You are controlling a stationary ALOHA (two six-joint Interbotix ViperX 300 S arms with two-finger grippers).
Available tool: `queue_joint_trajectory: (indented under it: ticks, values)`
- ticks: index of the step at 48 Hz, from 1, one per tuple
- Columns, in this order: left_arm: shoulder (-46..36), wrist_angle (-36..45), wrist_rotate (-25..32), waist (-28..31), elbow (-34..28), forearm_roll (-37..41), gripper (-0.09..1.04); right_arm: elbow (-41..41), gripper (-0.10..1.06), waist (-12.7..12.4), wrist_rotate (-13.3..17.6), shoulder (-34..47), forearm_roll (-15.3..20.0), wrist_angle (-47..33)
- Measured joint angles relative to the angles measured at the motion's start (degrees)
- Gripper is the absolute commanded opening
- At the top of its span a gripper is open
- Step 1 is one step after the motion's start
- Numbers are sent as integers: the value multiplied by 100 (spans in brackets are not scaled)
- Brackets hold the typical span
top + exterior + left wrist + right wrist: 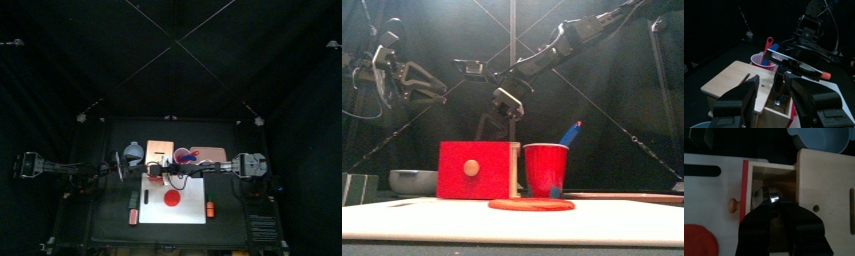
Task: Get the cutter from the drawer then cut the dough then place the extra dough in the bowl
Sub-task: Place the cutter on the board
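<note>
The pale wooden box stands behind the white cutting board, its red drawer front pulled out. In the drawer lies the shiny metal cutter. My right gripper reaches down into the drawer, its jaws drawn together on the cutter's top. A flat red dough disc lies on the board. My left gripper hovers open at the box's wooden top, touching nothing. The blue-grey bowl sits left of the box.
A red cup with a blue and a red toy knife stands just right of the box. The two grippers are close together over the box. Bare board lies around the dough.
</note>
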Motion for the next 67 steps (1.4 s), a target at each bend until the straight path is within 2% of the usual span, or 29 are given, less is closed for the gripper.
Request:
queue_joint_trajectory:
  ticks: [14,31,39,67]
  values:
    - [0,0,9,53,0,-70,83,-97,51,132,0,-396,-44,185]
    - [0,0,9,123,0,-114,83,-44,51,176,26,-870,-431,457]
    - [0,0,0,211,0,-114,83,35,51,202,18,-1178,-483,466]
    - [0,123,0,272,0,-123,83,185,51,360,9,-1099,-563,352]
